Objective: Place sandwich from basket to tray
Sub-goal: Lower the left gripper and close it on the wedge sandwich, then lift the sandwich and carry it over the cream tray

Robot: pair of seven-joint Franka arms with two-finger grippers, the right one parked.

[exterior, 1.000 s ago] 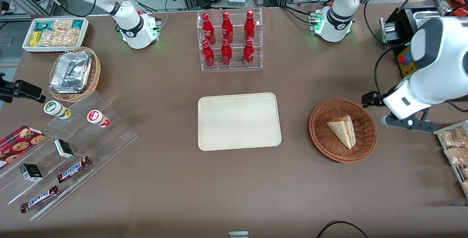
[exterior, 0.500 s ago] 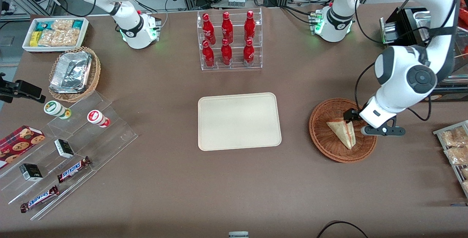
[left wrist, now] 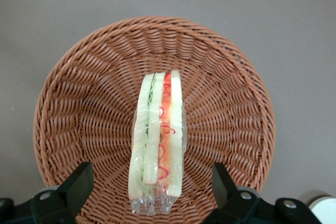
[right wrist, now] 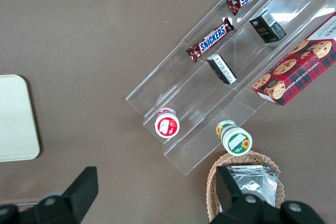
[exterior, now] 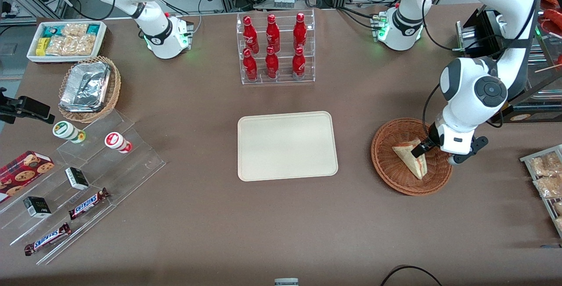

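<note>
Wicker basket unmoved, end effector (fingers spread) now lower, straddling the sandwich

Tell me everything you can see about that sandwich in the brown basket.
The sandwich is a triangular wedge of pale white bread with green and red-orange filling along its cut edge, wrapped in what looks like clear film. It stands on edge near the middle of the round reddish-brown wicker basket, touching only the weave. The hand hangs just above it, fingers open on either side, not yet gripping.
</note>
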